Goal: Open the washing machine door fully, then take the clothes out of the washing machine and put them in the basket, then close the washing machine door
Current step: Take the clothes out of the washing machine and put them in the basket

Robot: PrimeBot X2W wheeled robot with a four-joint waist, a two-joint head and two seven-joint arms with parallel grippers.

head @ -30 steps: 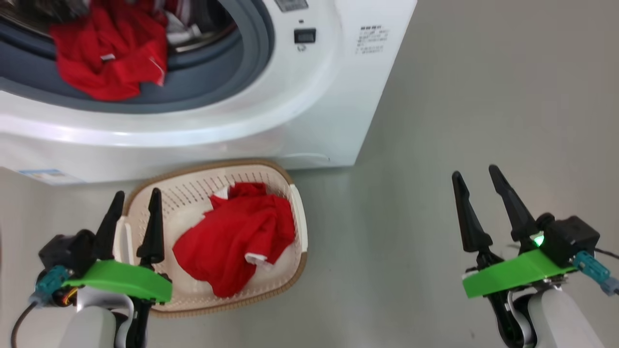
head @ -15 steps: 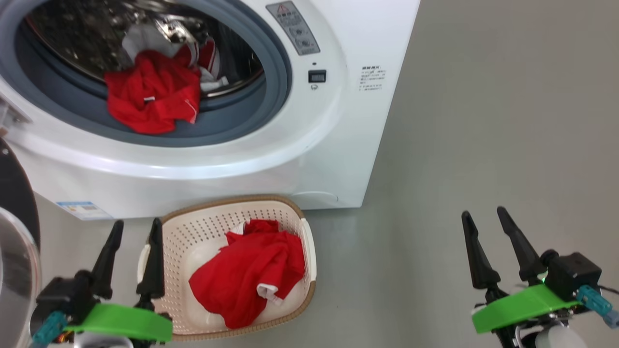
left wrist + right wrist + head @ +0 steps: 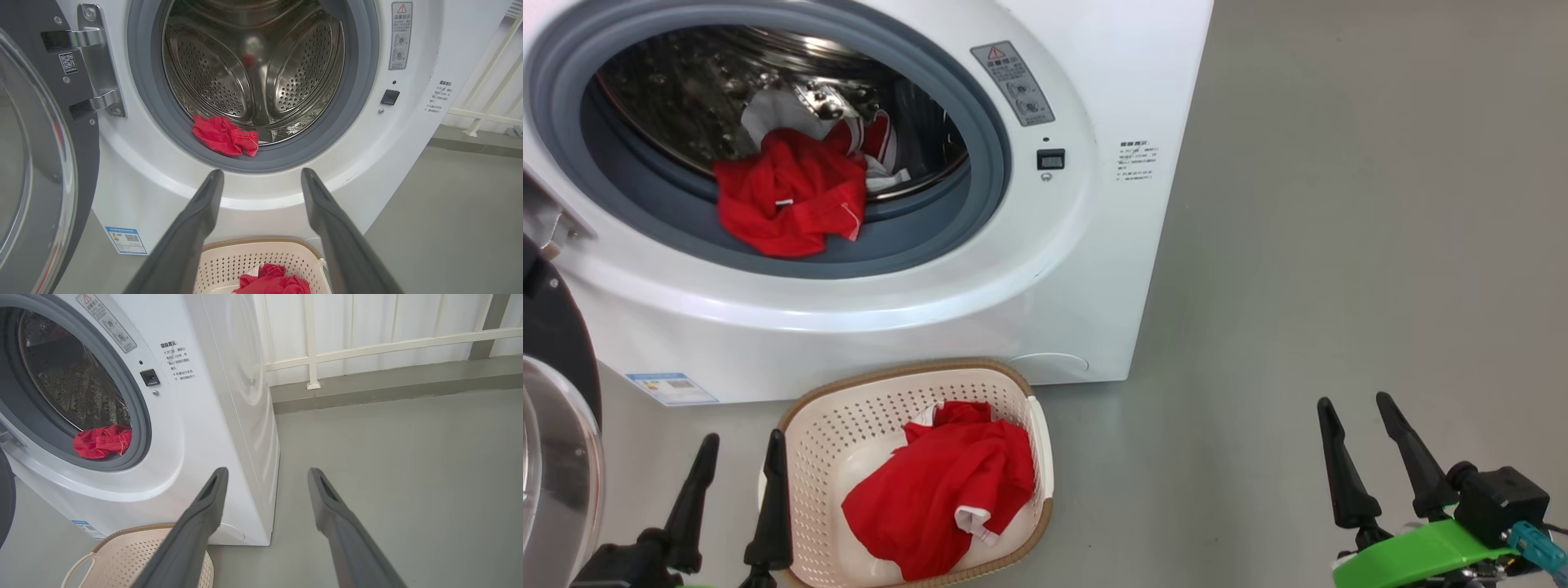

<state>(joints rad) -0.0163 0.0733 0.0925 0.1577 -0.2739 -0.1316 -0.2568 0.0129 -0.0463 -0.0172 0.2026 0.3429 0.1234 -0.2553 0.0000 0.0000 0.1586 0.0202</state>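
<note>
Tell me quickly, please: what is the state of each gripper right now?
Left gripper: jaws open, holding nothing.
Right gripper: jaws open, holding nothing.

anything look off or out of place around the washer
Nothing looks damaged or spilled. One red garment slumps over the grey gasket at the drum's mouth, half out; a second garment lies in the basket. The door stands open.
</note>
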